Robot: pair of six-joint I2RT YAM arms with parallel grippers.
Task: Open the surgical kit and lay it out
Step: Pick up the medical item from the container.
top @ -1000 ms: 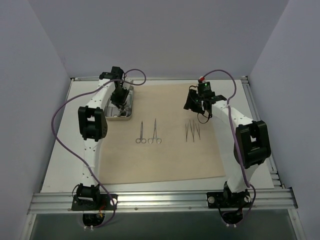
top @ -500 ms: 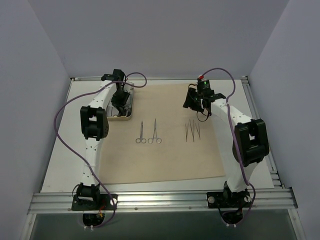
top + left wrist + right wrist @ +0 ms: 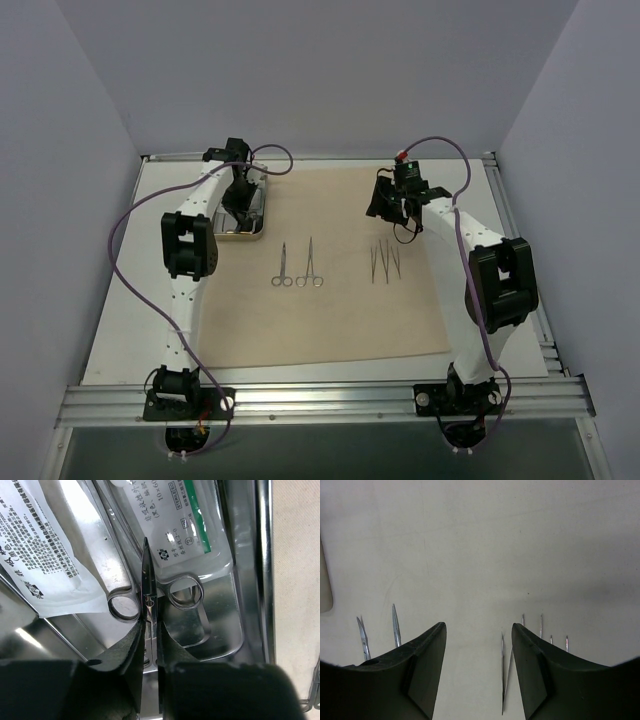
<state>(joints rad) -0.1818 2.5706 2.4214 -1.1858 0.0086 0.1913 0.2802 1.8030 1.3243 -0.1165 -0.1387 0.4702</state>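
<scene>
The left gripper (image 3: 148, 630) is reaching into the steel tray (image 3: 260, 555), its jaws pressed almost together and pinching a slim pointed steel instrument (image 3: 148, 587) near its pivot screw. In the wrist view the instrument's long axis is running from 6 to 12 o'clock, in line with the fingers, tip at 12. Two clear packets (image 3: 170, 525) and another ring-handled instrument (image 3: 116, 577) are lying beneath it. From overhead, the tray is sitting at the beige cloth's (image 3: 330, 310) 10 o'clock corner. The laid-out scissor-handled instruments (image 3: 310, 262) are lying at its 5 o'clock, so the carry probably heads that way. The right gripper (image 3: 477, 630) is hovering with its jaws spread, just beyond the tweezers (image 3: 383, 262), well apart from the tray.
</scene>
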